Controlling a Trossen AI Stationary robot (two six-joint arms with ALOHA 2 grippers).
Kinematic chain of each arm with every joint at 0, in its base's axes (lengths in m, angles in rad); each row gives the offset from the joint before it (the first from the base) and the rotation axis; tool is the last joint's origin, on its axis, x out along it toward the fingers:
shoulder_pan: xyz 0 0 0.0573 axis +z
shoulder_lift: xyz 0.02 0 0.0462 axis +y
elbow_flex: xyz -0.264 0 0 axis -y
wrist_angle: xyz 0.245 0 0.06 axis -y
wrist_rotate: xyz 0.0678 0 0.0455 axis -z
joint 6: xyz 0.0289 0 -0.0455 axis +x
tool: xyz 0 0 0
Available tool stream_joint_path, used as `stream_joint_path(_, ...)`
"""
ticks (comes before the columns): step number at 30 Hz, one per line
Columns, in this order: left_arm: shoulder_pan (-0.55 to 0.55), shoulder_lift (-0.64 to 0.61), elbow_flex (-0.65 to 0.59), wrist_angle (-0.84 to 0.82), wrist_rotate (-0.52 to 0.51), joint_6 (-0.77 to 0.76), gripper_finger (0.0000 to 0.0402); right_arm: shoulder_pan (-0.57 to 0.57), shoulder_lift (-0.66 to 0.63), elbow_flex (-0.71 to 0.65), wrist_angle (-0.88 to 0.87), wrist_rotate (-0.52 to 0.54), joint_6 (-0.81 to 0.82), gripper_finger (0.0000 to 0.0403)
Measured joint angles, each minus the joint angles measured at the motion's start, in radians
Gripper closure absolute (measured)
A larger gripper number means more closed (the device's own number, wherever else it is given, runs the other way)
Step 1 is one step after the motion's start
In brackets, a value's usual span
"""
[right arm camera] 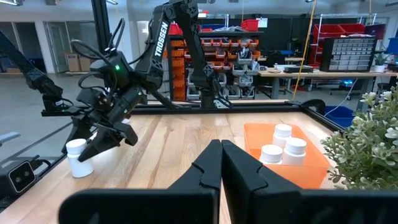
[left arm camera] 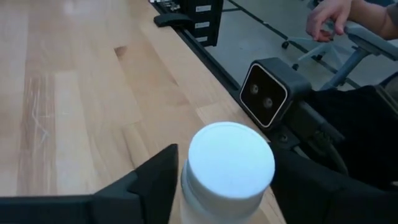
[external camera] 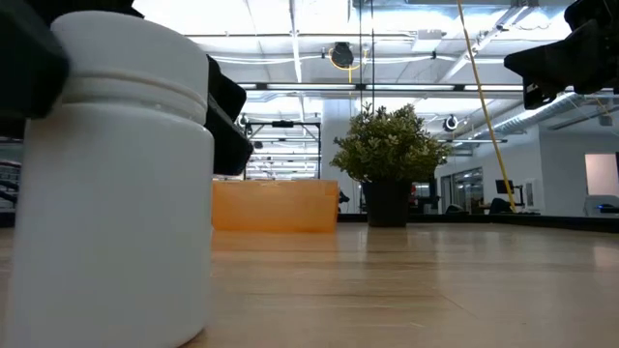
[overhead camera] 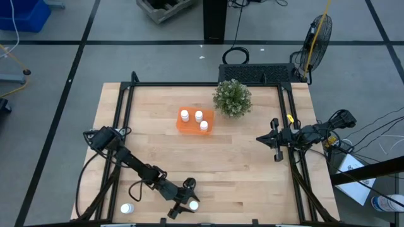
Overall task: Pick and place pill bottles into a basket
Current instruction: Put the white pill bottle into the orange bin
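Note:
A white pill bottle (left arm camera: 229, 163) stands upright on the table near its near edge, and it fills the left of the low view (external camera: 116, 193). My left gripper (overhead camera: 187, 203) is open, with one finger on each side of this bottle. A second bottle (overhead camera: 127, 208) stands alone farther left by the near edge. The orange basket (overhead camera: 187, 126) sits at mid-table and holds three bottles (overhead camera: 199, 116). My right gripper (overhead camera: 276, 142) is shut and empty above the table's right side. My left gripper's fingers (left arm camera: 158, 180) flank the bottle's body just below the cap (left arm camera: 186, 186), coming from the table's left and slanting down. I cannot tell whether they touch it. The bottle stands upright on the table.
A bushy green plant (overhead camera: 232, 98) in a dark pot stands just right of the basket toward the far edge. A small camera (left arm camera: 267, 93) is mounted at the near edge beside the bottle. A person's hand (left arm camera: 329, 18) shows beyond the table.

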Motion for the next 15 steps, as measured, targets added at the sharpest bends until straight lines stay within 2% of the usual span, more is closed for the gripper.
stream_joint_path(8,0.001,0.0,0.001,0.018,0.002,-0.002,0.0233,0.0,0.0,0.0,0.0,0.0,0.0,0.0403)
stream_joint_path(15,0.003,-0.002,0.001,0.014,0.0,0.011,0.0227,0.0,0.0,0.0,0.0,0.0,0.0,0.0403)
